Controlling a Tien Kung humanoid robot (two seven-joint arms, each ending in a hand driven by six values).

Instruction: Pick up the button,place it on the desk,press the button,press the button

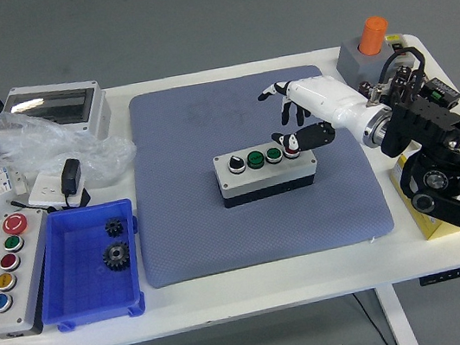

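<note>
A workshop or lab: white table crowded with control boxes, gears.

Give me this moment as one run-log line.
phase: pressing | right hand: open, one digit at red button end of button box | box: flat on blue mat | left hand: not in view
</note>
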